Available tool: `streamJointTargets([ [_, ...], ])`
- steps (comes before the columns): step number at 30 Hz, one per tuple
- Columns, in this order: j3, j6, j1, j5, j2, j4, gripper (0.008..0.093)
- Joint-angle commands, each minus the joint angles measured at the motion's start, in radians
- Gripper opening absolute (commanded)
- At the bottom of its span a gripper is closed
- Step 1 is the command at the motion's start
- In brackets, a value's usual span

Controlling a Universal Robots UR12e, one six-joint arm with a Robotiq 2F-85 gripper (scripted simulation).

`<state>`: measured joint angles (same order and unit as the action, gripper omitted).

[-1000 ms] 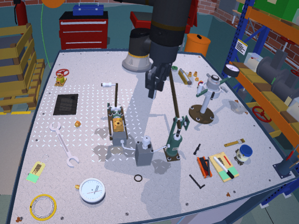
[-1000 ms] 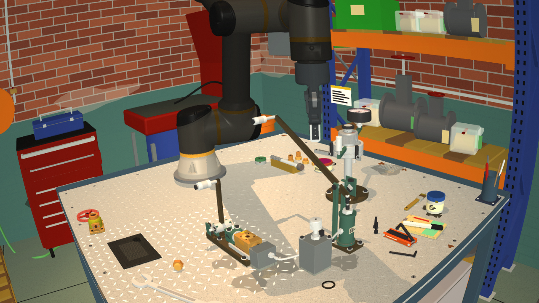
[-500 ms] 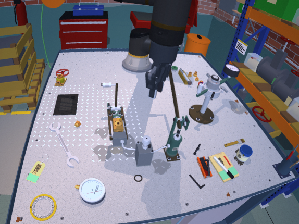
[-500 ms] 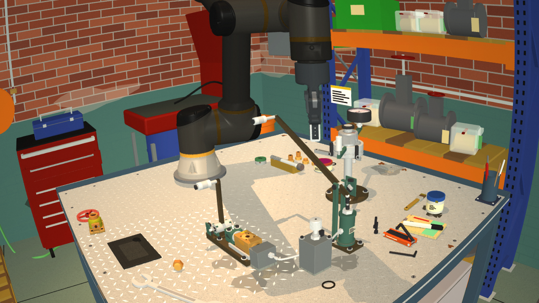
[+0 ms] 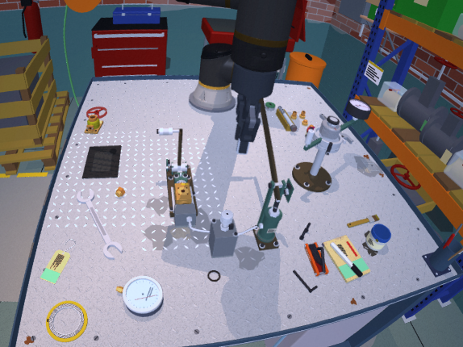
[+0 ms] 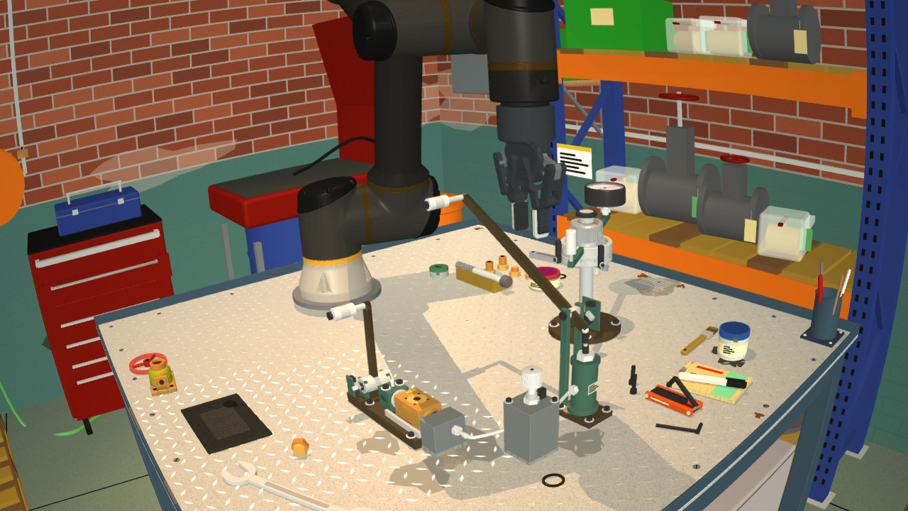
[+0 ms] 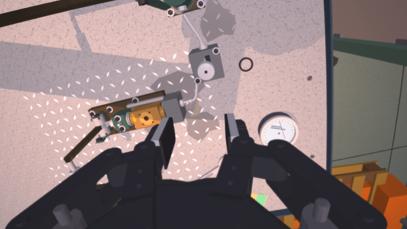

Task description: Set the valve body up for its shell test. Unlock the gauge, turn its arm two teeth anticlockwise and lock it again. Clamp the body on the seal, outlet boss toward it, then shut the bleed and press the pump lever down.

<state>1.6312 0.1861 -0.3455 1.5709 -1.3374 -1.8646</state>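
Note:
The long brown pump lever [image 5: 269,141] [image 6: 508,251] slants up from the green hand pump [image 5: 268,222] [image 6: 583,381] to a white grip [image 6: 442,202] just left of my gripper. The gauge stand [image 5: 328,137] [image 6: 587,245] with its dial [image 5: 358,108] [image 6: 604,192] rises to the right. The brass valve body [image 5: 184,193] [image 6: 416,405] [image 7: 146,116] sits in the clamp fixture against the grey seal block [image 5: 185,214] [image 6: 442,429] [image 7: 172,106], its clamp handle [image 5: 179,143] [image 6: 368,343] upright. The grey bleed block [image 5: 222,238] [image 6: 526,429] [image 7: 206,63] carries a white knob. My gripper [image 5: 243,145] [image 6: 528,224] [image 7: 199,134] hangs high above the table, open and empty.
Behind the table stand a red tool cabinet [image 5: 130,46] and an orange drum [image 5: 305,68]; shelving [image 6: 711,210] runs along the right. Loose on the table are a wrench [image 5: 99,224], a spare gauge [image 5: 142,294] [image 7: 279,131], an O-ring [image 5: 213,276], a black mat [image 5: 102,161] and small tools [image 5: 343,258].

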Motion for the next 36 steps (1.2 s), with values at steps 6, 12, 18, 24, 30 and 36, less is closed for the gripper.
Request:
streamJointTargets([
  [6, -0.001, 0.143, 0.0, 0.0, -0.001, 0.0, 0.048],
  [12, 0.0, 0.156, 0.0, 0.0, -0.001, -0.001, 0.048],
  [18, 0.022, 0.159, -0.001, 0.0, -0.019, -0.005, 0.048],
  [24, 0.087, 0.165, -0.006, 0.0, -0.073, -0.016, 0.048],
  [30, 0.189, 0.173, -0.014, 0.0, -0.163, -0.028, 0.048],
  [36, 0.303, 0.186, -0.026, 0.0, -0.276, -0.029, 0.048],
])
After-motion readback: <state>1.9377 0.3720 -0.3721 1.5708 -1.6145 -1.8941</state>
